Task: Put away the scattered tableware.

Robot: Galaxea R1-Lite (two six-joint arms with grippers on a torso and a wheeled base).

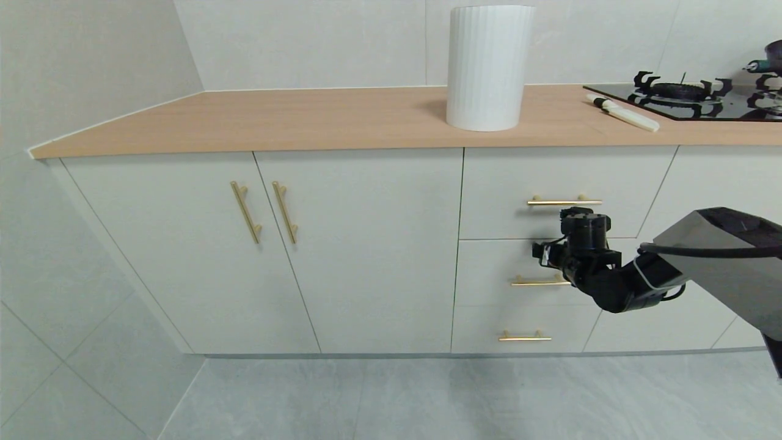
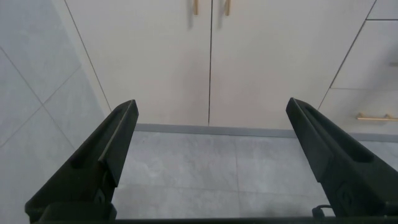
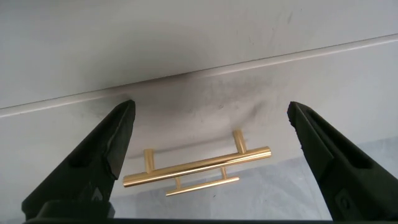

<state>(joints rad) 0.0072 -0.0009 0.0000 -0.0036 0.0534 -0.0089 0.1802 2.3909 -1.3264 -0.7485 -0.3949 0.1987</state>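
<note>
Right wrist view first: my right gripper (image 3: 209, 107) has its jaws spread wide and empty, and dead ahead, framed in the gap, sits a gold drawer handle (image 3: 198, 167). Its long axis runs from one finger across toward the other, so the bar lies along the line the jaws close on, not across it. My read is that I'd need to roll the wrist before a pinch would bite, or else hook it. Just past that bar is a thinner gold bar (image 3: 202, 185); I can't tell whether it's a lower handle or a reflection.

Over to the left gripper (image 2: 211, 107): its jaws are spread too and hold nothing, aimed at the floor (image 2: 199, 174) by the cabinet foot.

Head view now, working outward. Count with me: three drawers stacked, three level handles, namely top handle (image 1: 565, 200), middle handle (image 1: 540, 281) and bottom handle (image 1: 524, 336). The right jaws hang between the top and middle bars, close to the drawer fronts. There are two cabinet doors well off to those jaws' left, with two upright door handles (image 1: 246, 212).

Farther up on the worktop (image 1: 275, 119) lies one white utensil (image 1: 623, 113), the only loose tableware I can spot. It is above the right jaws and a touch to their right, slanted, just beside the hob (image 1: 690, 104). The right arm is clearly the nearer one. One white ribbed canister (image 1: 487, 67) stands upright, apart from the utensil.
</note>
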